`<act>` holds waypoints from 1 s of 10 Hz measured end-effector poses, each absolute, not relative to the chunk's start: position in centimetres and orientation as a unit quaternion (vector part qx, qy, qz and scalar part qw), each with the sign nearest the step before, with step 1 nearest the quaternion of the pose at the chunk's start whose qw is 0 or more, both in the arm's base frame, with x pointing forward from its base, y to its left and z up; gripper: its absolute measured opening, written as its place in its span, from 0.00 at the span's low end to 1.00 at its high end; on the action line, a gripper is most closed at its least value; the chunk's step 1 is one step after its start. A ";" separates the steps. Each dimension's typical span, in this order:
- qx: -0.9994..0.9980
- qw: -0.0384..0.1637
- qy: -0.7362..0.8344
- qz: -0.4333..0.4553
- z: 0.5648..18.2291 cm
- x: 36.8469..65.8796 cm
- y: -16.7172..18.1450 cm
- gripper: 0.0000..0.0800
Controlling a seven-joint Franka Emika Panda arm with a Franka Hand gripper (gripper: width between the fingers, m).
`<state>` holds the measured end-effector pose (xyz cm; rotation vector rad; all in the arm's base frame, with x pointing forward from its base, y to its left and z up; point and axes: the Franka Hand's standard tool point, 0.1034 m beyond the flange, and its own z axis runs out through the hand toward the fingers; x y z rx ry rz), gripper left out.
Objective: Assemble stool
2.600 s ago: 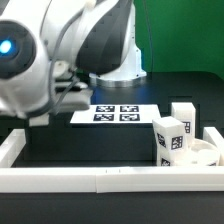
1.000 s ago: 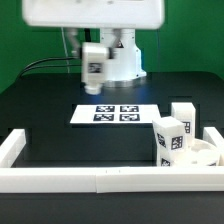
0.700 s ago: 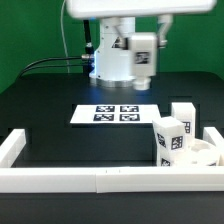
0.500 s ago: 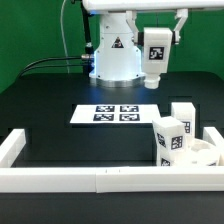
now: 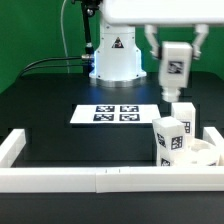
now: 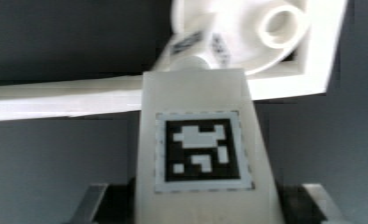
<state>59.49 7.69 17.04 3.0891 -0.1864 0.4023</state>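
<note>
1. Black tabletop [image 5: 50, 100] against green backdrop, bounded at the front by a long white border rail [image 5: 100, 180]. Marker board [image 5: 116, 115] flat at centre, bare of parts.
2. Exterior view: gripper [image 5: 175, 92] high over the view's right side, clenched on a stool leg [image 5: 175, 72], tag facing camera, leg upright. Carried clear of the table, judged to be in transit toward the seat below.
3. Same view: seat disc [image 5: 205, 155] in the right front corner, against the rail. Two more legs [image 5: 171, 137] standing at the disc; seated or merely resting, cannot tell.
4. Wrist view: held leg [image 6: 199, 140] filling the centre, tag plainly legible, dark fingers [image 6: 92, 203] just showing at either flank. Seat disc [image 6: 252, 35] beyond the leg's far end.
5. Judgement: insertion not yet begun; alignment with a socket required first.
</note>
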 end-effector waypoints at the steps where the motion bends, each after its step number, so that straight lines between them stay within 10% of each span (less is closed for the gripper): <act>1: 0.989 0.011 -0.071 0.127 16.0 60.2 8.9 0.42; 10: 0.985 -0.007 -0.102 0.140 12.4 61.4 12.2 0.42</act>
